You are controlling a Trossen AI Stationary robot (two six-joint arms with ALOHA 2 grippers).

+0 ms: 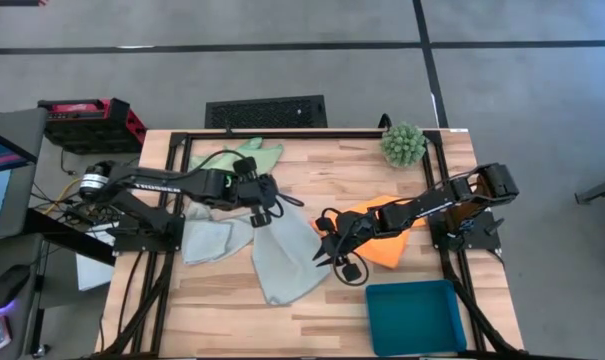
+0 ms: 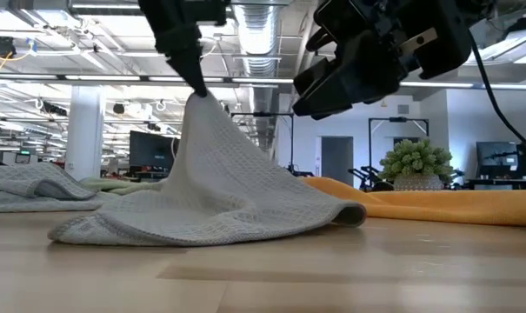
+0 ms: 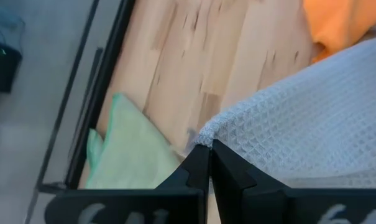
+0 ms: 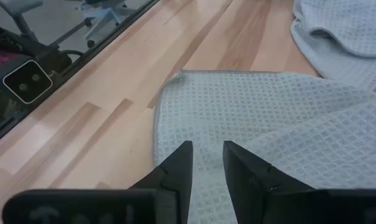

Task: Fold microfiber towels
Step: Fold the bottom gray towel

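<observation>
Left pincer [image 1: 259, 214] pinches the grey towel [image 1: 282, 262]; right pincer [image 1: 323, 255] hovers open; teal tray [image 1: 414, 316] seemingly empty.

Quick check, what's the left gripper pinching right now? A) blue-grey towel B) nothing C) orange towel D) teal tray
A: the left gripper is shut on a corner of the blue-grey towel, lifting it into a peak while the rest lies on the table.
</observation>
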